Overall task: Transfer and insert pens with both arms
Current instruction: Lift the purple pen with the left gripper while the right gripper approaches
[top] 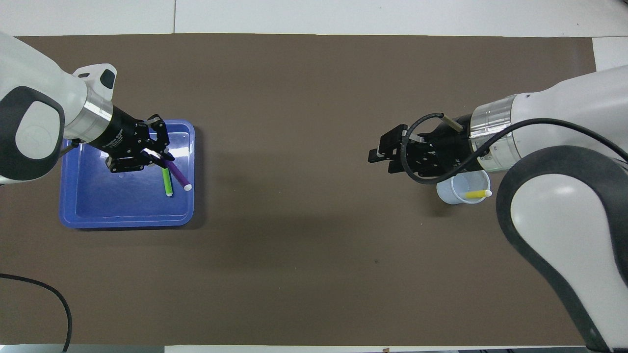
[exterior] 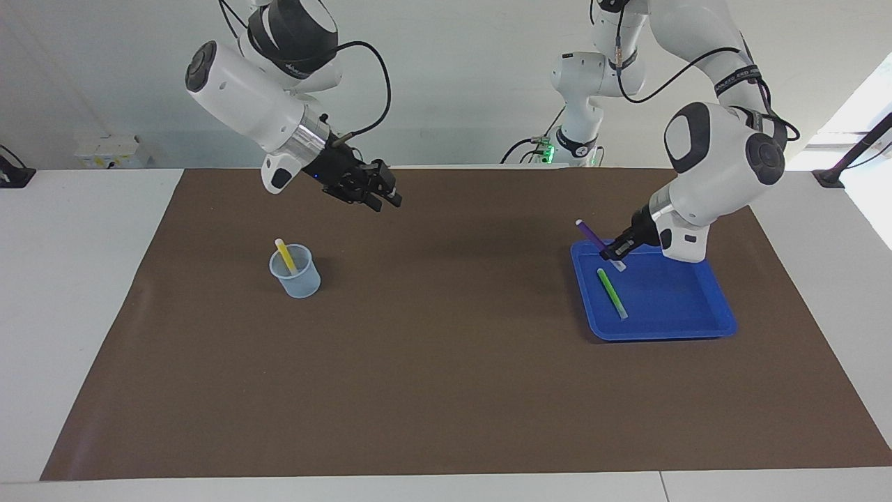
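So far the yellow pen (exterior: 284, 255) stood in the cup (exterior: 296, 274) at left of the facing frame, my left gripper (exterior: 616, 251) clenched the purple pen (exterior: 591, 233) above the tray (exterior: 704, 323) at right, the green pen (exterior: 611, 293) lay inside, and my empty right gripper (exterior: 387, 199), at upper middle, was open.

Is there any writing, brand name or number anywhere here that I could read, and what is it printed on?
Black band on the left arm: white lettering, too small to read.
Black band on the right arm: pale lettering, too blurred to read.
Wrist of the left gripper: small pale print, not legible.
Purple pen, green pen, yellow pen, cup, blue tray: no text visible.
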